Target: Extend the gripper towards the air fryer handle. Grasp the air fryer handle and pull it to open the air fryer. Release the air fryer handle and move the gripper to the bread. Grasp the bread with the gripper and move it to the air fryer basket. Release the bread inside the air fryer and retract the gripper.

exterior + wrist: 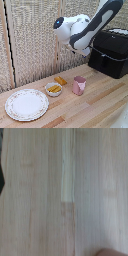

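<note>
Bread [60, 80] is lying on the wooden table [100, 102] beside the white bowl [53, 89]; air fryer [111, 52] is sitting closed, and the gripper is open.

Exterior view faces my arm [85, 30] across the wooden table [100, 107]; my wrist view looks down at a slant, close on its boards [45, 193].

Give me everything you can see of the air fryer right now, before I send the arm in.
The large black boxy air fryer stands on the pale wooden table at the exterior view's right, partly cut off by the frame edge. It has rounded edges and a glossy top. Its drawer looks shut, flush with the body, and a short black vertical handle juts from the front panel. The white robot arm partly overlaps it in view; contact cannot be told.
</note>
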Controlling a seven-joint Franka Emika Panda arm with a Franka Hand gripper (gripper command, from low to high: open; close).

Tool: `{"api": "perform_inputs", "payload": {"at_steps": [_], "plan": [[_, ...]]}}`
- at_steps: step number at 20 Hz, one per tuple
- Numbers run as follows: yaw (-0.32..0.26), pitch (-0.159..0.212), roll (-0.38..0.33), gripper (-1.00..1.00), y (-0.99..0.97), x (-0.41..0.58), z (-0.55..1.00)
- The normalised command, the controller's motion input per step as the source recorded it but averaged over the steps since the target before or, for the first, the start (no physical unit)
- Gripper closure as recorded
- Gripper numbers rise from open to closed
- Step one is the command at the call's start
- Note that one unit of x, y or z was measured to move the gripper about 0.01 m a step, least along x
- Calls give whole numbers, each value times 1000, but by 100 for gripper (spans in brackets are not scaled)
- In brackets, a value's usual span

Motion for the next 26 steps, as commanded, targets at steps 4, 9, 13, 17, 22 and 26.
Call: {"api": "perform_inputs", "payload": {"at_steps": [4, 9, 13, 17, 22, 26], "plan": [[4, -43, -7, -100, -646, 0, -171], [26, -9, 5, -100, -681, 0, -248], [126, -3, -66, -100, -629, 0, -177], [190, -11, -187, -100, -476, 0, -142], [211, -13, -249, -100, -324, 0, -137], [199, 0, -170, -100, -459, -9, -151]]}}
